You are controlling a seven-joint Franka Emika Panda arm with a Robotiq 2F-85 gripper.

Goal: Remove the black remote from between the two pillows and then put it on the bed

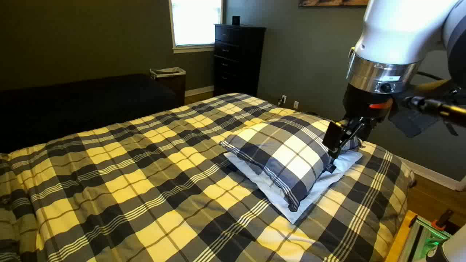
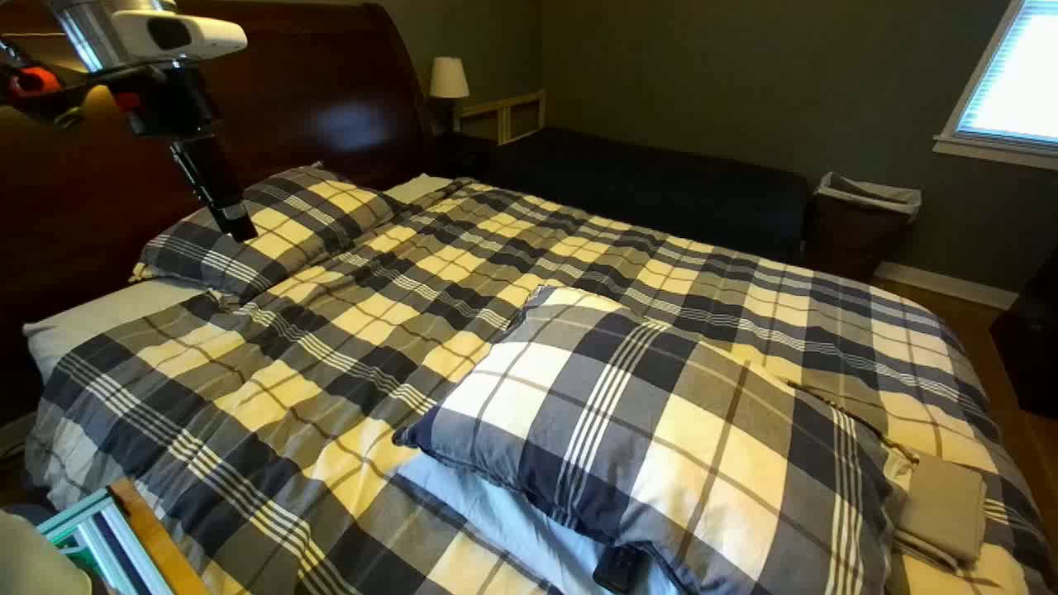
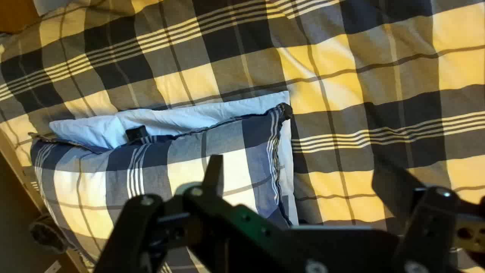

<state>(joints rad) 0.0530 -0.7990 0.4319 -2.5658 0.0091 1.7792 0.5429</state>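
Note:
The black remote (image 2: 618, 570) sticks out from between the two pillows, at their near edge; most of it is hidden. It also shows in the wrist view (image 3: 136, 133). The plaid pillow (image 2: 661, 421) lies on top of the bluish-white pillow (image 2: 496, 496); both also show in the wrist view, plaid (image 3: 151, 174) and bluish-white (image 3: 163, 118). They rest on the plaid comforter of the bed (image 1: 145, 182). My gripper (image 3: 297, 165) is open and empty, in the air above the bed, with its fingers wide apart. It also shows in both exterior views (image 1: 333, 145) (image 2: 235, 223).
Another plaid pillow (image 2: 289, 223) lies by the wooden headboard (image 2: 331, 99). A folded grey-brown cloth (image 2: 942, 508) lies beside the pillow stack. The robot's mounting frame (image 1: 418, 236) stands at the bed's edge. A dark dresser (image 1: 238, 62) and a bin (image 1: 169, 78) stand beyond the bed.

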